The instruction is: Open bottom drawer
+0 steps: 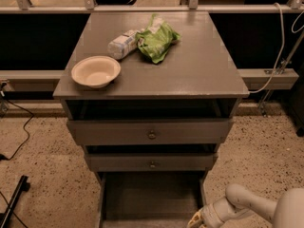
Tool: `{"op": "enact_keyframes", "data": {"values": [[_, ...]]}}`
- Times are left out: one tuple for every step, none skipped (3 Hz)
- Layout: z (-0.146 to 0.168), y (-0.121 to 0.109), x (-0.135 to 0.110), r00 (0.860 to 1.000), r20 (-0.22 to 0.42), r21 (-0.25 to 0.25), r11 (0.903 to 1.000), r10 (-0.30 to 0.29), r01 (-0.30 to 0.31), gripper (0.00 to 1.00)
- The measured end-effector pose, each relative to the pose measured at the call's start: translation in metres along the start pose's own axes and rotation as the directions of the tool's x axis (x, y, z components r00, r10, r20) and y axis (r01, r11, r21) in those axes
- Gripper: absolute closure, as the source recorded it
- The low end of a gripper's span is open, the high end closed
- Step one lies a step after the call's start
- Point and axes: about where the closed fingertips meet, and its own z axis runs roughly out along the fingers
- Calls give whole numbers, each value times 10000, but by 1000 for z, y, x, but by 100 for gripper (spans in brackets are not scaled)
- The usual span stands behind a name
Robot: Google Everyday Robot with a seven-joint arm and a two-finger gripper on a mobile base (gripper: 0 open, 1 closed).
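The grey cabinet has three drawers. The bottom drawer is pulled far out toward me; its dark empty inside shows and its front is cut off by the lower edge of the view. My gripper is at the drawer's front right corner, at the very bottom of the view, on the end of the white arm coming in from the lower right. The middle drawer and the top drawer, each with a small round knob, stand slightly out from the cabinet.
On the cabinet top are a cream bowl, a white packet and a green bag. Speckled floor lies on both sides. A black bar lies on the floor at the lower left. Cables hang at the right.
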Motion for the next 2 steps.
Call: {"op": "enact_keyframes", "data": {"values": [[-14,6,-18,9994,20,120,9993,-346,345,48],[-25,-2,-36,9972,-172,308,9968,-734,739,49]]}}
